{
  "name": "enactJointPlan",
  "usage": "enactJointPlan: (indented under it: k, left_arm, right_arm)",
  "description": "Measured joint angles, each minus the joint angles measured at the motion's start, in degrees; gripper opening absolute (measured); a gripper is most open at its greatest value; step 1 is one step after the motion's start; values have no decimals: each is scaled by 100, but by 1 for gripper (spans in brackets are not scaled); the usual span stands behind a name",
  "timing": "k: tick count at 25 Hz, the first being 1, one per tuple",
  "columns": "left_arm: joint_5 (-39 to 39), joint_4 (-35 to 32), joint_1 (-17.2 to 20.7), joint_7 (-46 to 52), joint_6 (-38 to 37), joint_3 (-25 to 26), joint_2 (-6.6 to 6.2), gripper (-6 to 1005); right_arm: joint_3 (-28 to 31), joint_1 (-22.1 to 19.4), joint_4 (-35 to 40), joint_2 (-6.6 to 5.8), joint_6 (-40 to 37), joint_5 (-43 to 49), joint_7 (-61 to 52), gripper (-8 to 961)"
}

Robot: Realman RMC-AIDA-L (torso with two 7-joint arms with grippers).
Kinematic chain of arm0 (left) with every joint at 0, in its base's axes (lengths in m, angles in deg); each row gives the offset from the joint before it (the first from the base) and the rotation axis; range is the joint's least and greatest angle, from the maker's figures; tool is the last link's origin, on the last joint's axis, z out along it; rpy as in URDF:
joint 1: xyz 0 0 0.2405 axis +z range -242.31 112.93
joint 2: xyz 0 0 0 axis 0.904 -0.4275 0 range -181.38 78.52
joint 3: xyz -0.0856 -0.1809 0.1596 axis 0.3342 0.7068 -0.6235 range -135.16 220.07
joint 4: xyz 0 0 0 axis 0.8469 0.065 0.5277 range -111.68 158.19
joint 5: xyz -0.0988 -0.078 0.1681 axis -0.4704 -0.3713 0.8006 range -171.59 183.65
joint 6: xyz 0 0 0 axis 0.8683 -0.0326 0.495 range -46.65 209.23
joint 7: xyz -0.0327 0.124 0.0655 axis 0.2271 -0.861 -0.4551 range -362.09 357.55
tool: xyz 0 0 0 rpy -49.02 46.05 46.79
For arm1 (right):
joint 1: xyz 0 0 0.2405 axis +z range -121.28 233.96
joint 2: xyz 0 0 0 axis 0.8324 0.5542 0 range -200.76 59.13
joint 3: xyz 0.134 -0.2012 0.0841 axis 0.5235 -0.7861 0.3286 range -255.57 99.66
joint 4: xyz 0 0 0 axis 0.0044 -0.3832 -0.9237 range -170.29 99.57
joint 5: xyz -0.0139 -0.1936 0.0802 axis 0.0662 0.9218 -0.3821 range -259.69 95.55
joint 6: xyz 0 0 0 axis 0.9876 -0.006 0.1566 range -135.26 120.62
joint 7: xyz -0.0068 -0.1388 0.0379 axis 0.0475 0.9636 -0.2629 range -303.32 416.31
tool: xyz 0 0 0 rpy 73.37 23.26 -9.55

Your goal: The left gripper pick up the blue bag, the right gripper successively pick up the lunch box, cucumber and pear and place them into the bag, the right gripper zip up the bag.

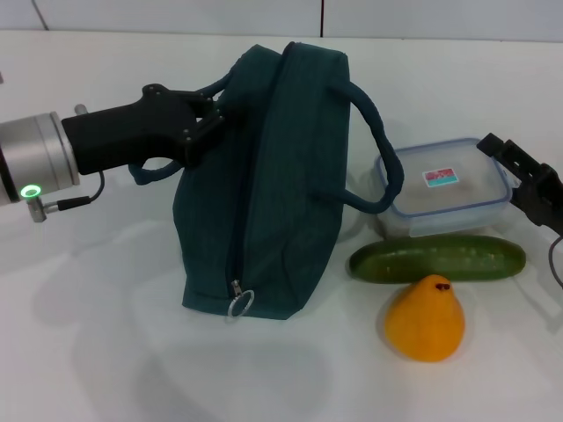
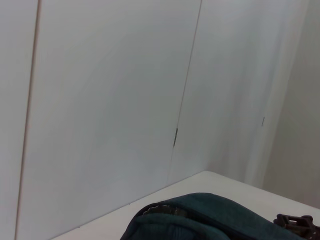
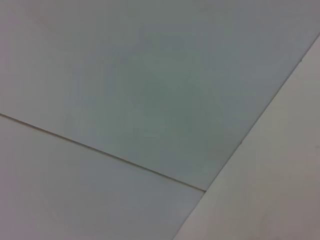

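Nearest me, I see the pear (image 1: 426, 318) on the table (image 1: 88, 334), with the cucumber (image 1: 437, 258) just behind it and the lunch box (image 1: 447, 186) touching beyond that. My right gripper (image 1: 519, 171) hovers by the box's right end; I cannot tell how its fingers stand. My left gripper (image 1: 201, 132) is clenched on the side fabric of the zipped blue bag (image 1: 264, 185), standing upright just right of its fingers.

White tabletop (image 1: 106, 352), matte, soft shadows on it. Behind it a white panelled wall (image 1: 176, 13) with thin vertical seams. Left wrist view: same wall panels (image 2: 100, 100), a dark seam between two of them, table edge (image 2: 210, 180) low in frame. Right wrist view: only pale panels (image 3: 150, 75) and seam lines.
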Motion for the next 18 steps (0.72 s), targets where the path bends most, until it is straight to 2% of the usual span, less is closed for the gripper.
enactJointPlan:
  k: [18]
  left_arm:
    - [-10,75,-15,-12,29,17,-7,43]
  right_arm:
    - [60,5,71,-1,21,-36,-60,793]
